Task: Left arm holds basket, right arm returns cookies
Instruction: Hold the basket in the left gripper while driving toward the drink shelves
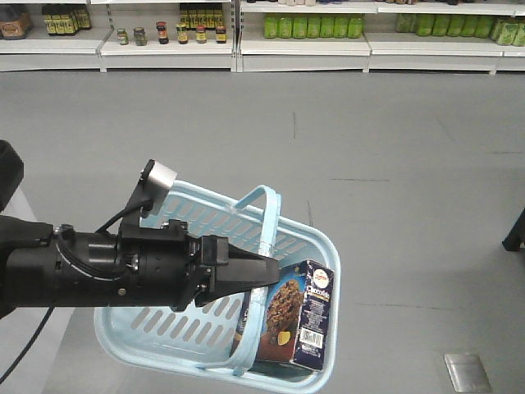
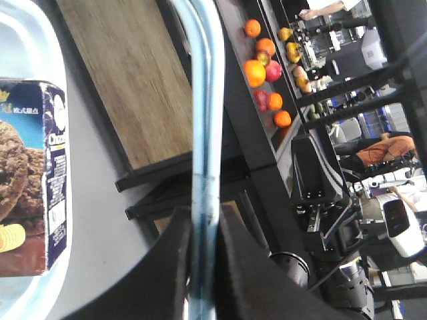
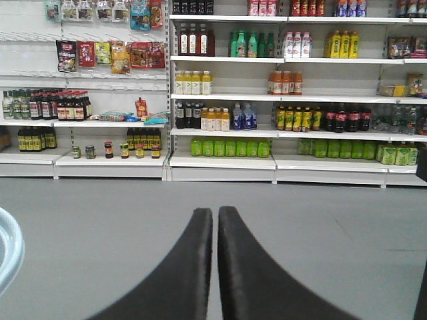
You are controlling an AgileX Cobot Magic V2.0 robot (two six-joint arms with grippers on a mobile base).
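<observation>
The left end effector (image 2: 203, 270) clamped the hoop handle (image 2: 203, 120) of the light blue plastic basket (image 1: 212, 197); the right end effector (image 3: 215, 230) was closed, empty. The navy-and-brown cardboard cookie box (image 1: 299, 316) looked light and crushable, best pinched across its narrow sides.

Front view: down over the basket (image 1: 326, 246) toward far shelves (image 1: 303, 43). Left wrist: close against its handle (image 2: 203, 100). Right wrist: level, facing the same shelves, basket rim leftmost.

White lettering runs down the navy side panel of the cookies (image 1: 316, 308) above a barcode (image 1: 310, 336), but it is too blurred to read; the left wrist view is no clearer. Labels on the shelf bottles (image 3: 230, 147) are too small to read.
</observation>
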